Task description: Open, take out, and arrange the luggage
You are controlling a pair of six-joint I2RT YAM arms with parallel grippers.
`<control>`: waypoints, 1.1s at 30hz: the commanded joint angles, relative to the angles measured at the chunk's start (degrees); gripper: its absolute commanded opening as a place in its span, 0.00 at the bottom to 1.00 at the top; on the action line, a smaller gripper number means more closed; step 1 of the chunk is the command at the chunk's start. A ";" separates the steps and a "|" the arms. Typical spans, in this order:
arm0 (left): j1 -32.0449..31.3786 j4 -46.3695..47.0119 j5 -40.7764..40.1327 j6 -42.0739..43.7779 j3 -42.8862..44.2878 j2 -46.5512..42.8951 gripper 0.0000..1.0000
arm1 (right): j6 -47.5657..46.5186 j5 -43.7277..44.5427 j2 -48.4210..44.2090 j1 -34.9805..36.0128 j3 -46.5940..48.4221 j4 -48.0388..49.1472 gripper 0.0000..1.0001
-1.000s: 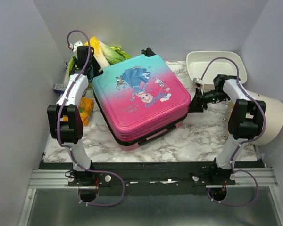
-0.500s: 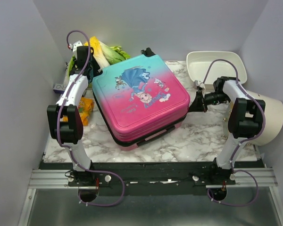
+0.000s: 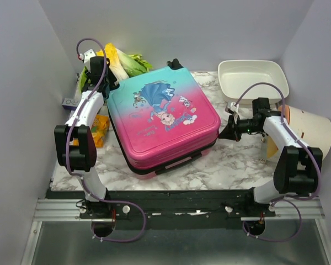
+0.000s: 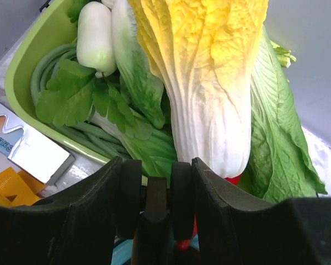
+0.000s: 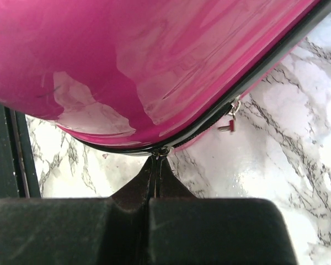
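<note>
1. Now the suitcase (image 3: 163, 118) is lying closed in the middle of the table (image 3: 231, 160).
2. It is looking hard and slippery, so grabbing its zipper (image 5: 265, 69) is best.
3. The right gripper (image 5: 157, 157) is pinching tight on that zipper; I cannot tell about the left gripper (image 4: 155, 176).

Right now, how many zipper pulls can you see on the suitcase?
2. One zipper pull sits at the tips of the shut right gripper, apparently pinched, on the zipper line of the luggage. A second pull hangs free beside it over the table. Others may be hidden.
</note>
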 commanded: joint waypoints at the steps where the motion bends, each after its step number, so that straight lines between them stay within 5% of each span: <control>1: -0.96 11.17 -10.00 -3.01 -0.31 -0.89 0.00 | 12.91 -1.80 -3.41 1.20 -0.97 6.57 0.01; 4: -1.84 10.38 -13.43 -2.40 -0.32 -0.98 0.00 | 19.22 2.65 -5.43 1.90 -3.67 10.75 0.01; 5: -1.93 10.03 -12.82 -2.22 0.90 -0.98 0.11 | 25.86 5.72 -6.57 1.99 -4.83 13.66 0.01; 8: -2.02 4.50 -11.94 -2.48 5.29 -0.89 0.99 | 28.56 9.63 -8.42 2.08 -5.72 17.29 0.01; 17: -2.98 -2.97 -12.12 2.25 3.56 -15.91 0.99 | 39.79 10.32 -10.71 3.49 -8.97 24.32 0.01; 21: -4.12 -15.97 -6.95 2.27 2.69 -25.03 0.99 | 41.74 10.94 -12.81 3.49 -11.60 25.99 0.01; 24: -10.24 -20.13 2.19 -2.81 -11.42 -37.82 0.99 | 42.01 12.33 -14.83 3.49 -13.36 27.75 0.01; 27: -17.20 -10.29 5.20 -8.78 -32.79 -52.07 0.99 | 41.74 12.78 -15.46 3.49 -13.45 27.93 0.01; 33: -23.81 -29.06 -5.77 -16.89 -39.60 -61.17 0.99 | 42.09 13.40 -15.63 3.48 -13.01 28.10 0.01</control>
